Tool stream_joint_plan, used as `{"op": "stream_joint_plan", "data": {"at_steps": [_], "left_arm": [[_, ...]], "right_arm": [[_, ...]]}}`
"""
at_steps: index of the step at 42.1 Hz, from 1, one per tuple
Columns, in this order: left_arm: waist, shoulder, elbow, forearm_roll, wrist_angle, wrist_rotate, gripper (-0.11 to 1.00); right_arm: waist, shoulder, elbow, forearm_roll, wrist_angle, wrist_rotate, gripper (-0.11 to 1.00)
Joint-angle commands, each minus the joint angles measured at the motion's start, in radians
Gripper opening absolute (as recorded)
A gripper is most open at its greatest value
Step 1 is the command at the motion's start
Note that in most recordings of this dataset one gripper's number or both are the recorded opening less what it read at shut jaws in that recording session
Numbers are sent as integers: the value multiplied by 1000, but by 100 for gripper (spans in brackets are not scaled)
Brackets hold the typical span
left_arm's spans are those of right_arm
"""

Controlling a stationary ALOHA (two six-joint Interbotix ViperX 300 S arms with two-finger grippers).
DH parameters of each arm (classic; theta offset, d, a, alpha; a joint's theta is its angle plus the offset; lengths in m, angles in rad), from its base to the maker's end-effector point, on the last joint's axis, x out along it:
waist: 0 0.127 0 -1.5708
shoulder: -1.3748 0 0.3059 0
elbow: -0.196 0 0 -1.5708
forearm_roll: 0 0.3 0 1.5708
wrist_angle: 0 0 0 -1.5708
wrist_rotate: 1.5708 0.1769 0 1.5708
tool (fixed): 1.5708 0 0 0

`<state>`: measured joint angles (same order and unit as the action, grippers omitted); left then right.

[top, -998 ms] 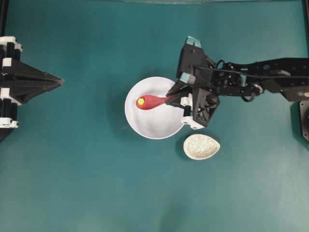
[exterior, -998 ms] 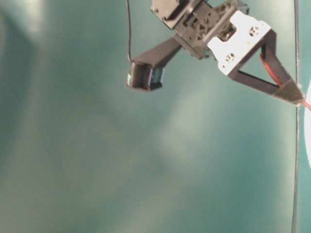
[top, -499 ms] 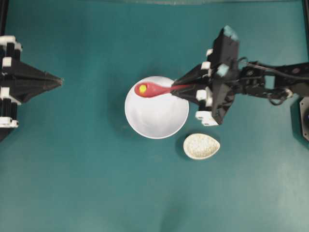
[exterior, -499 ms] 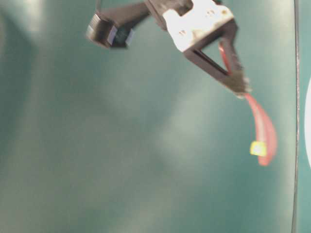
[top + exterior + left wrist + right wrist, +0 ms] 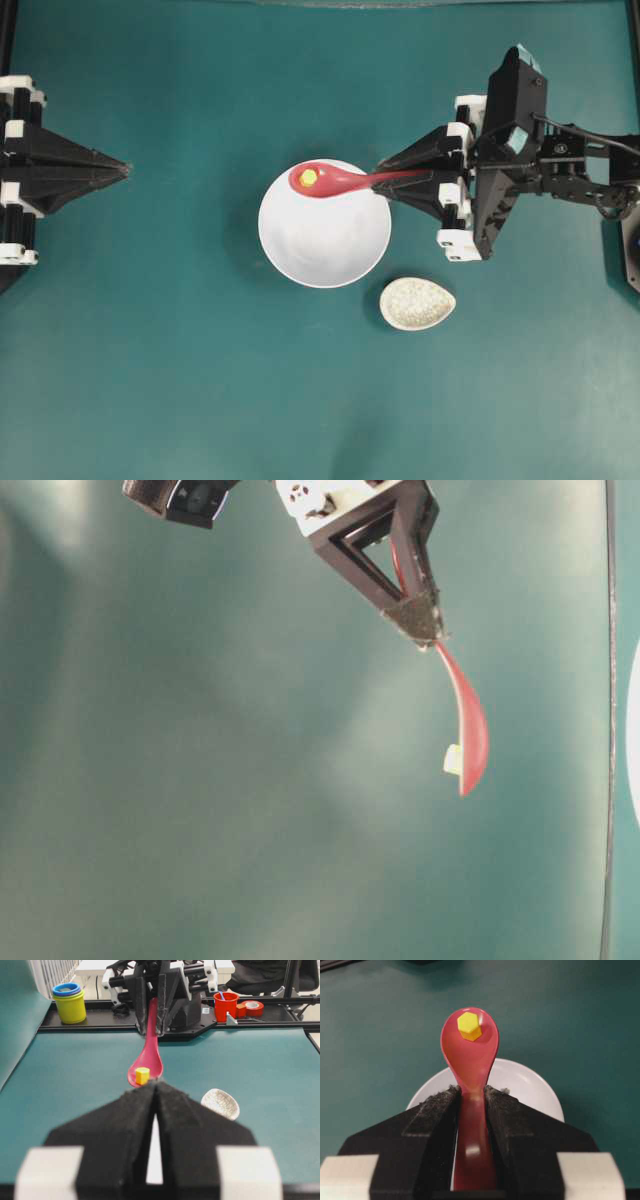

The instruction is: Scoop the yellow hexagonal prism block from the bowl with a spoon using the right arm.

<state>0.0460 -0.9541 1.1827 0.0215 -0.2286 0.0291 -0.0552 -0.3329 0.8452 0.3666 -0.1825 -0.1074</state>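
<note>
Now spoon (image 5: 340, 180) level, scoop leftward from right claw (image 5: 385, 182).

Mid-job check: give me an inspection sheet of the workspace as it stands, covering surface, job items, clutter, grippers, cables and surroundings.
Surface: teal table top, no spills seen.
Job's things: yellow hexagonal prism block sits in the scoop of the spoon, raised above the bowl; nothing seen in the bowl.
Clutter: small speckled dish beside the bowl, apart from it.
Grippers: right gripper shut on the spoon handle; left gripper shut, holds nothing, parked at the left edge.
Cables: black cable along the right arm.
Surroundings: stacked cups, red cup and tape roll beyond the table.
</note>
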Motion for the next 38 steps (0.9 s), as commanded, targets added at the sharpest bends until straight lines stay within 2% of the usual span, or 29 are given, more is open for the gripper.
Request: {"op": "stream_joint_plan", "data": {"at_steps": [1, 38], "left_arm": [[0, 9, -15, -2, -5, -2, 0], [0, 8, -14, 0, 21, -2, 0]], "right_arm": [[2, -18, -14, 2, -8, 0, 24], [12, -21, -26, -3, -52, -2, 24]]}}
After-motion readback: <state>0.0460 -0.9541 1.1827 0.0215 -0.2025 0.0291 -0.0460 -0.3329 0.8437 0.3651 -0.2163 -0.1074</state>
